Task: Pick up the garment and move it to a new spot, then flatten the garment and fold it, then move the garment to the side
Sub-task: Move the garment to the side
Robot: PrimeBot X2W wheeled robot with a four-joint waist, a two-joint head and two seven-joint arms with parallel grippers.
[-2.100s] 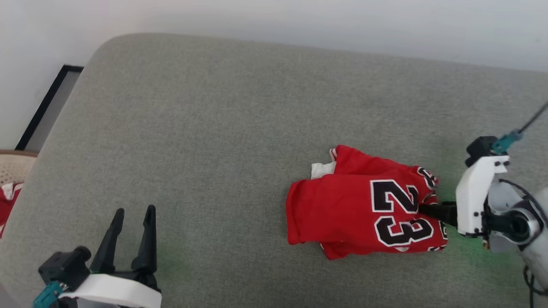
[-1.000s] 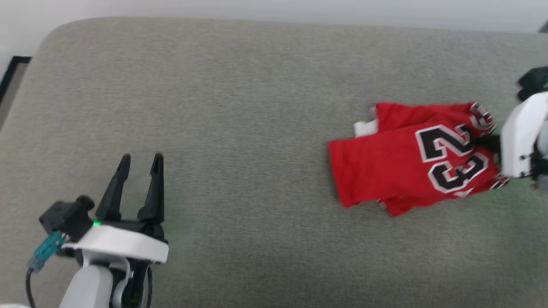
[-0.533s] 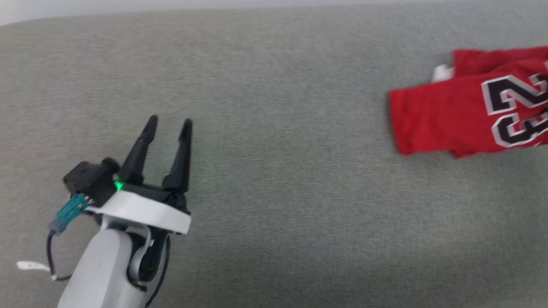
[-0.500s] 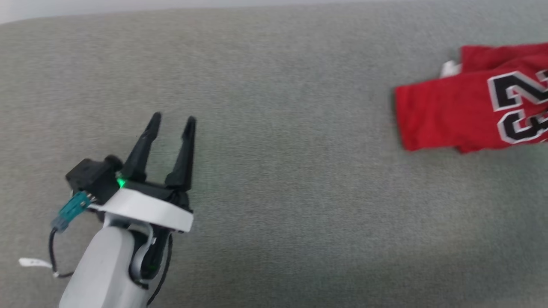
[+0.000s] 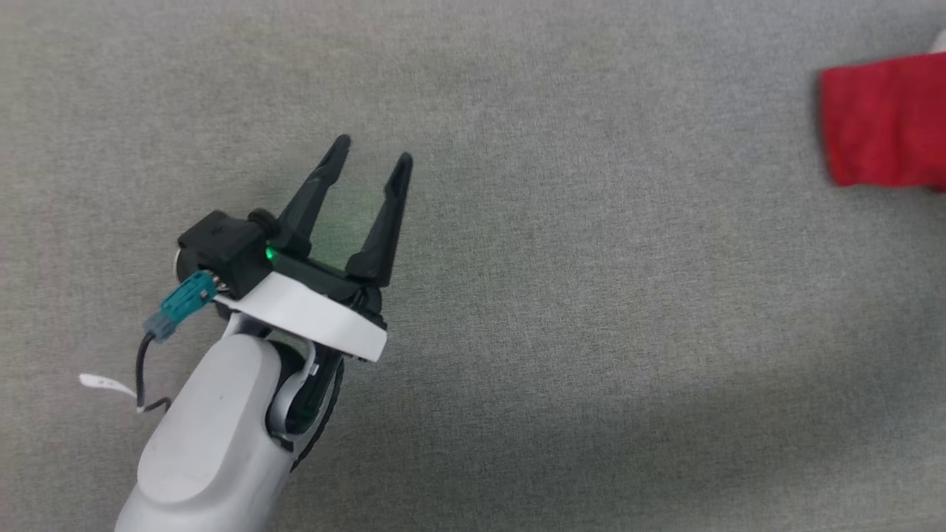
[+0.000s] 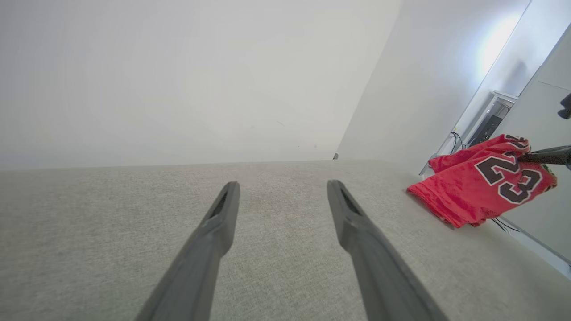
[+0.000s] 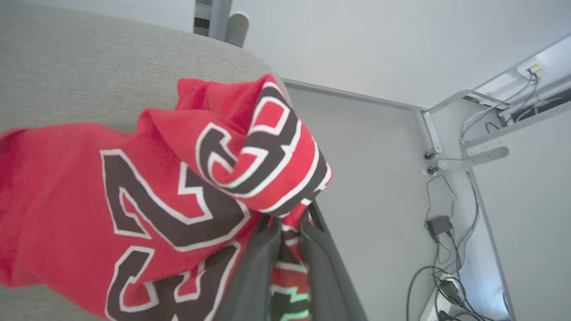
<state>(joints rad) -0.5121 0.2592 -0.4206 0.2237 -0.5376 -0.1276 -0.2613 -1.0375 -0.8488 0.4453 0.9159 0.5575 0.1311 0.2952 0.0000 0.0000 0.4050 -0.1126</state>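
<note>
The garment, a red jersey with a black number 23, shows as a red corner at the right edge of the head view. In the right wrist view the garment hangs bunched over the end of the grey cushion, and my right gripper is shut on its striped trim. The left wrist view shows the garment off to the right, pinched by the right gripper. My left gripper hovers open over bare cushion, far left of the garment, with nothing between its fingers.
The grey cushion spreads wide around the left arm. Its rounded end drops to a pale floor with cables and a power brick. A metal frame and white wall stand beyond.
The head camera has swung, putting the garment at the view's right edge. The right gripper has dragged the garment right along the cushion. The left gripper stays open.
</note>
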